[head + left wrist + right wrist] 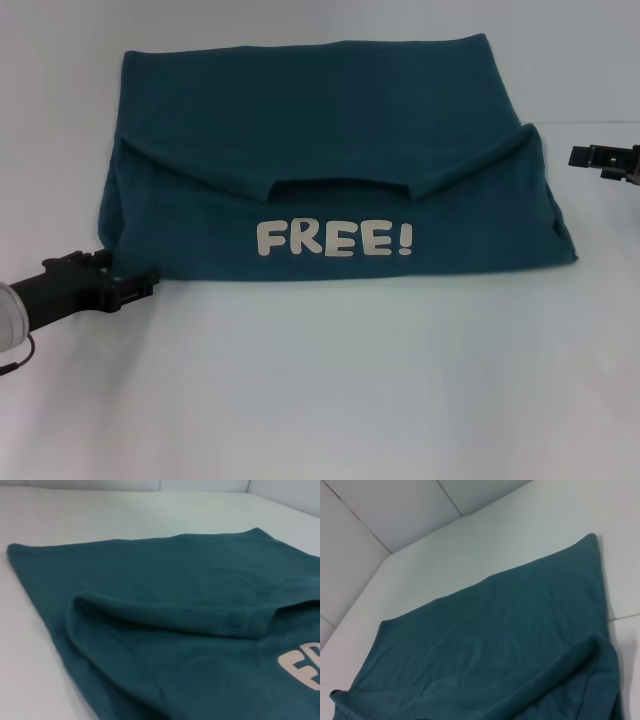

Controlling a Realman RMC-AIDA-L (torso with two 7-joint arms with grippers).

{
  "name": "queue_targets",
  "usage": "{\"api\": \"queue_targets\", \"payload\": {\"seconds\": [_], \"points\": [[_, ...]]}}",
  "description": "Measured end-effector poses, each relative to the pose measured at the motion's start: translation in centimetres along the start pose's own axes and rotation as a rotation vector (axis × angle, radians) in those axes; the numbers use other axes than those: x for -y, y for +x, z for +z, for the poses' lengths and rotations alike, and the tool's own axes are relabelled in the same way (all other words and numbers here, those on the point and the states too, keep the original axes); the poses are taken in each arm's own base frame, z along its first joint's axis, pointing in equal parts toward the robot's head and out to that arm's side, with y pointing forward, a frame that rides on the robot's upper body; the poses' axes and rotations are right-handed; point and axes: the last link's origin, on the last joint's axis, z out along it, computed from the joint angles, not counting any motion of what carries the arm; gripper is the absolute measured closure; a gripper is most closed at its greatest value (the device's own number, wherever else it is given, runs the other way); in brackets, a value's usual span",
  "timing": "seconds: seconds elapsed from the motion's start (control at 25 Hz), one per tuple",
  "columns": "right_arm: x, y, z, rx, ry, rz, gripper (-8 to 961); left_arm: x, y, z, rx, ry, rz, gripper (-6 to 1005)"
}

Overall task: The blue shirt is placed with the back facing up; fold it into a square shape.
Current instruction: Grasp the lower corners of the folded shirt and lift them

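The blue shirt (330,170) lies flat on the white table (330,390), partly folded: the near portion is turned over onto the rest, so the white "FREE!" lettering (334,239) faces up along the near flap, with the neck opening just beyond it.

The left tool (128,283) rests low on the table at the shirt's near left corner, its tip just beside the hem there, touching or nearly so; I cannot tell which. Its fingers are apart. From this tool the shirt spreads away to the right and beyond, and the folded sleeve ridge (170,617) rises just ahead of it in the left wrist view.

The right tool (605,158) sits off the shirt's right edge, apart from the cloth with bare table between them. Whether its fingers are apart or together cannot be judged. Seen from its wrist, the shirt's plain back layer (485,640) stretches away, and the rolled fold edge (592,655) curls up near at hand.

Edges: the far hem runs straight, the near fold runs straight between the 2 near corners, and the right near corner tapers outward. Open table lies wide in front of the left tool's side, beyond the far hem, and to both sides of the shirt.
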Motion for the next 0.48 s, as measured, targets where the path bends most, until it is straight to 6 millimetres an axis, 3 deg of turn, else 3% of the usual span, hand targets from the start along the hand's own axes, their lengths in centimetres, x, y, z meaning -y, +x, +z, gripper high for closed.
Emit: {"api": "queue_targets", "payload": {"seconds": [0.48], "points": [[0.15, 0.03, -0.04, 0.006, 0.007, 0.003, 206, -0.42, 0.55, 0.36, 0.006, -0.021, 0.036, 271]]}}
